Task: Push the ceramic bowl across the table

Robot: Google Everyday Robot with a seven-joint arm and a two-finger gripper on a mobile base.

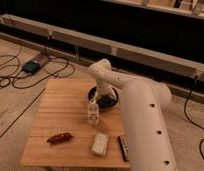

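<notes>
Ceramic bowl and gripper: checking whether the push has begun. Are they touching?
Cannot tell. In the camera view the gripper reaches the ceramic bowl, but the arm hides the contact.

Lab-like test space, floor cables [25,75], gripper [102,96] over slatted table [65,107]

The robot arm [140,115] is white and smooth, made of thick round tubes with rounded joints. Small dark dots run along its side. The gripper [99,94] looks white.
</notes>
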